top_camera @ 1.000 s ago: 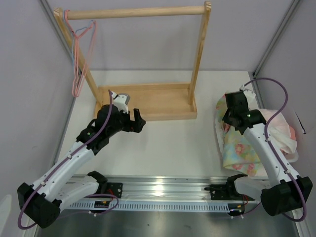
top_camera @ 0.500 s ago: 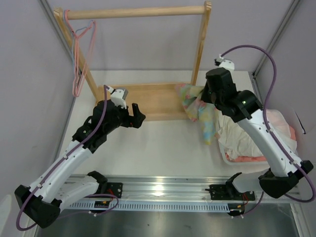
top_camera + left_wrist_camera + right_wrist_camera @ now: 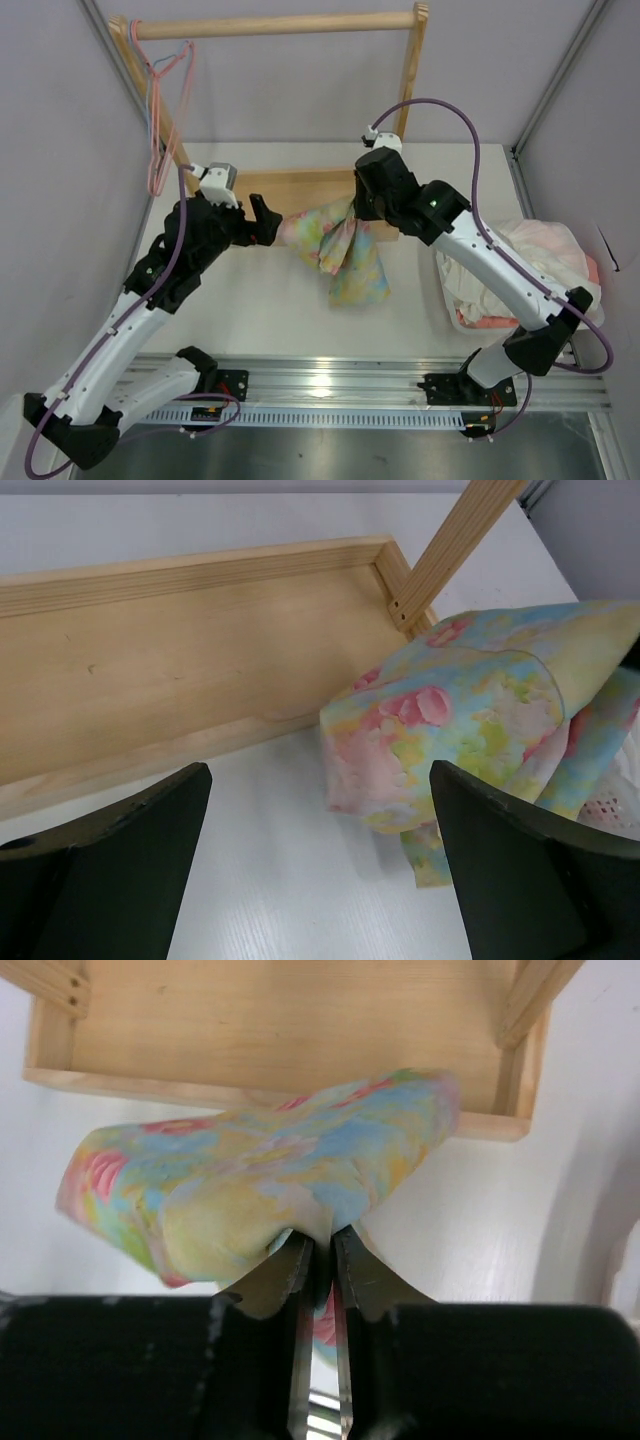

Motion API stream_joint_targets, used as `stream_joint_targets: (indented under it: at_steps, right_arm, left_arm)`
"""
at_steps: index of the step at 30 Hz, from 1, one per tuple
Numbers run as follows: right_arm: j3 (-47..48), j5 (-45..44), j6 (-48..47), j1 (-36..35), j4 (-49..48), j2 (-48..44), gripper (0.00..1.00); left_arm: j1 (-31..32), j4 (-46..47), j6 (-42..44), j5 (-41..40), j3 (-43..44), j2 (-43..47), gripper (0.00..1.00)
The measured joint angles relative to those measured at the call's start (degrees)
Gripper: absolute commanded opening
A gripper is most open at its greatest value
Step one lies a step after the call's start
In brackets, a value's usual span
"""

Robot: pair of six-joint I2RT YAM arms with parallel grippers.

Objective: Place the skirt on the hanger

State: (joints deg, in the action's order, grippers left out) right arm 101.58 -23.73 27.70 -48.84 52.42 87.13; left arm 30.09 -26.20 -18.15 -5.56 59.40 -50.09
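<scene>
The skirt (image 3: 335, 250), pastel yellow, blue and green with pink flowers, hangs from my right gripper (image 3: 352, 212) above the table in front of the wooden rack's base. The right gripper (image 3: 320, 1250) is shut on the skirt (image 3: 280, 1170) with the cloth bunched above the jaws. My left gripper (image 3: 265, 222) is open and empty just left of the skirt; in its wrist view the skirt (image 3: 470, 720) lies ahead between its fingers (image 3: 120, 860). The pale pink hanger (image 3: 160, 120) hangs from the rack's top rail at the far left.
A wooden garment rack (image 3: 300, 205) with a tray base and a top rail (image 3: 280, 25) stands at the back. A thin blue hanger (image 3: 182, 50) hangs beside the pink one. A white-and-pink heap of clothes (image 3: 545, 265) lies at the right. Grey walls enclose both sides.
My right gripper has lifted the skirt off the heap and carried it left to the rack base's front. My left gripper has moved up.
</scene>
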Motion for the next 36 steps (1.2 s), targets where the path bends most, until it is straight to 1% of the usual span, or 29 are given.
stream_joint_targets:
  at_steps: [1, 3, 4, 5, 7, 10, 12, 14, 17, 23, 29, 32, 36]
  right_arm:
    - [-1.46, 1.22, -0.33, 1.53, -1.11, 0.00, 0.47]
    - [-5.75, 4.07, -1.29, 5.79, -4.55, 0.24, 0.60]
    - [-7.39, 5.09, -1.75, 7.78, -5.79, 0.63, 0.71]
    - [-9.35, 6.54, -2.03, 9.97, -7.58, 1.31, 0.76]
    - [-11.65, 8.48, -2.75, 13.57, -9.44, 3.91, 0.80]
    - [-12.26, 9.22, -2.99, 15.93, -10.43, 7.96, 0.83]
    - [-14.23, 9.33, -2.82, 15.72, -10.75, 8.09, 0.83]
    - [-17.27, 9.62, -2.10, 14.91, -11.10, 6.05, 0.83]
    - [-24.37, 9.53, 0.44, 12.90, -11.80, 0.17, 0.83]
    - [-40.72, 8.79, 8.28, 6.62, -11.56, -14.80, 0.80]
    - [-51.41, 9.62, 16.39, 1.53, -9.44, -27.74, 0.77]
    - [-54.64, 9.97, 20.83, -2.91, -9.49, -29.42, 0.77]
    - [-58.31, 10.03, 26.18, -10.21, -10.43, -27.61, 0.77]
  left_arm:
    - [0.00, -0.28, -0.04, -0.33, 0.55, -0.22, 0.98]
    - [0.00, -0.85, -0.44, -0.72, 1.51, -1.68, 0.97]
    - [0.00, -0.98, -0.63, -0.85, 1.73, -2.43, 0.97]
    - [0.00, -1.01, -1.05, -1.05, 1.77, -3.30, 0.97]
    - [0.00, -0.90, -1.99, -1.38, 1.20, -5.64, 0.97]
    - [0.00, 0.11, -3.85, -1.33, -2.67, -8.46, 0.95]
    - [0.00, 0.13, -5.25, -1.31, -5.79, -9.88, 0.93]
    - [0.00, 0.13, -6.45, -1.38, -8.41, -10.78, 0.93]
    - [0.00, -0.04, -8.04, -1.62, -10.69, -11.47, 0.90]
    - [-0.02, 4.02, -11.82, 0.26, -15.08, -13.68, 0.87]
    - [0.00, 6.82, -14.73, 3.72, -21.35, -15.23, 0.87]
    - [0.00, 8.39, -16.02, 4.98, -22.32, -16.87, 0.87]
    - [0.20, 11.69, -17.46, 6.40, -23.82, -19.06, 0.86]
